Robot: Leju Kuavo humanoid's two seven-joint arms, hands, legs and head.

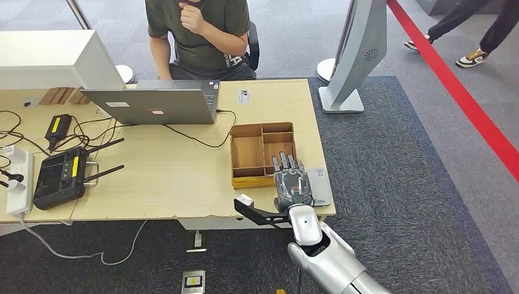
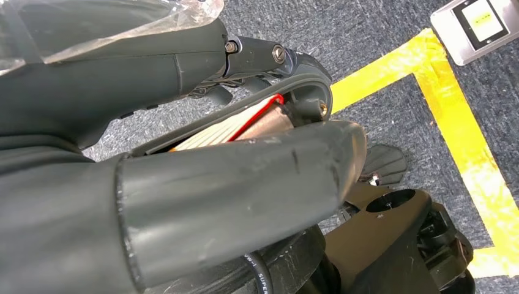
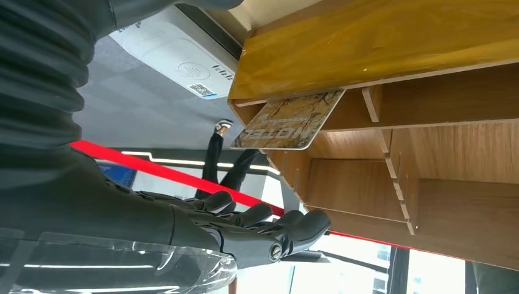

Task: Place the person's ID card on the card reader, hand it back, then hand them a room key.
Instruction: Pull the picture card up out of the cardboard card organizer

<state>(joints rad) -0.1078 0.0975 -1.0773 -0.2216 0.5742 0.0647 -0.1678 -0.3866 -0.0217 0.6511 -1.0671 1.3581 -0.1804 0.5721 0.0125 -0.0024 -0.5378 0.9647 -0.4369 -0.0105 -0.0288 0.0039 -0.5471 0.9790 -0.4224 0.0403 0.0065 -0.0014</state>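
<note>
My right hand (image 1: 292,182) hovers flat over the near right corner of the wooden compartment tray (image 1: 247,153), its fingers (image 3: 257,222) stretched out and holding nothing. A patterned room key card (image 3: 287,121) marked HOTEL leans in one tray compartment (image 3: 428,116), just below my fingers. The grey-white card reader (image 1: 321,185) lies right beside the tray, partly under my hand; its casing (image 3: 174,52) also shows in the right wrist view. A person in a dark green shirt (image 1: 199,30) sits across the table. My left hand (image 2: 232,196) hangs over the carpet, holding nothing.
On the table stand a grey laptop (image 1: 156,104), a black controller with antennas (image 1: 60,177), a white power strip (image 1: 18,180) and cables. A black bracket (image 1: 257,214) sticks out from my right wrist. A grey stand (image 1: 358,55) and red barrier belt (image 1: 465,104) lie right.
</note>
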